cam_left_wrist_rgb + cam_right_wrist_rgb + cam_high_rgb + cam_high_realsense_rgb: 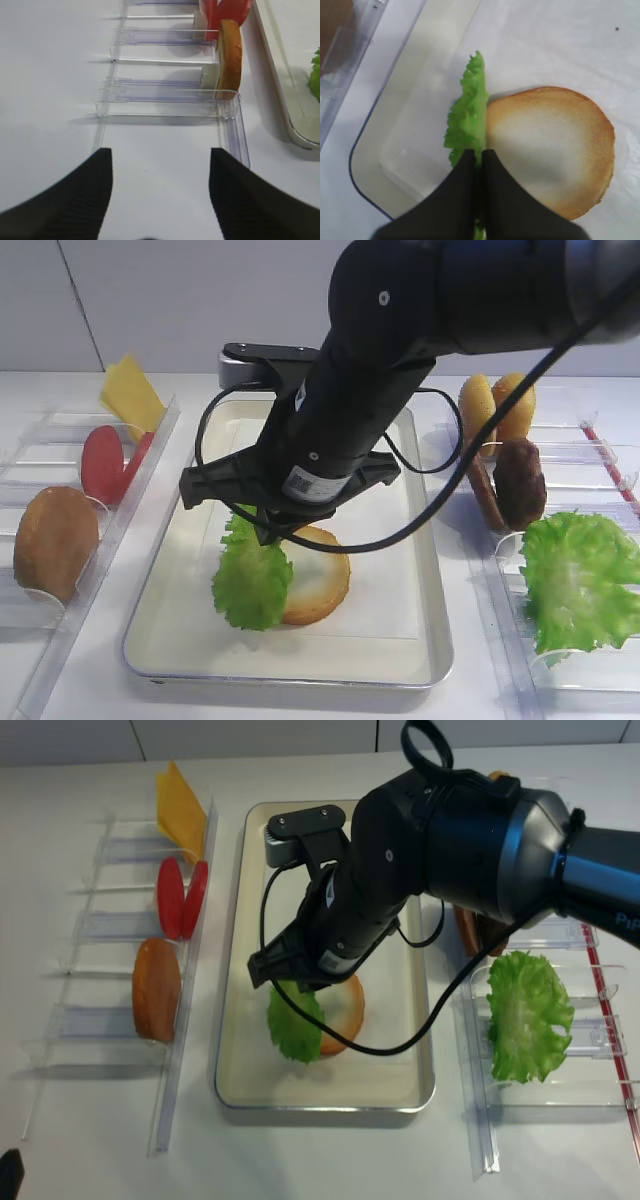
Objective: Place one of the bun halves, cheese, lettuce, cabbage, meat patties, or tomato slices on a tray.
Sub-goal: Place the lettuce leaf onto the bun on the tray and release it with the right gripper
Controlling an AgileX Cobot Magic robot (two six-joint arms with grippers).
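My right gripper (480,152) is shut on the lettuce (470,105), a ruffled bright-green leaf that hangs on edge over the tray (290,675). The leaf (250,580) sits against the left side of a bun half (320,585) lying cut face up on the white liner. From above, the black arm covers the jaws and the top of the lettuce (295,1025). My left gripper (160,155) is open over bare white table, left of the tray rim (280,100), with nothing between its fingers.
Clear bins on the left hold cheese (130,395), tomato slices (105,465) and a bun (55,540). Bins on the right hold two buns (495,405), meat patties (520,485) and a large loose cabbage leaf (580,575). The right arm's cable loops over the tray.
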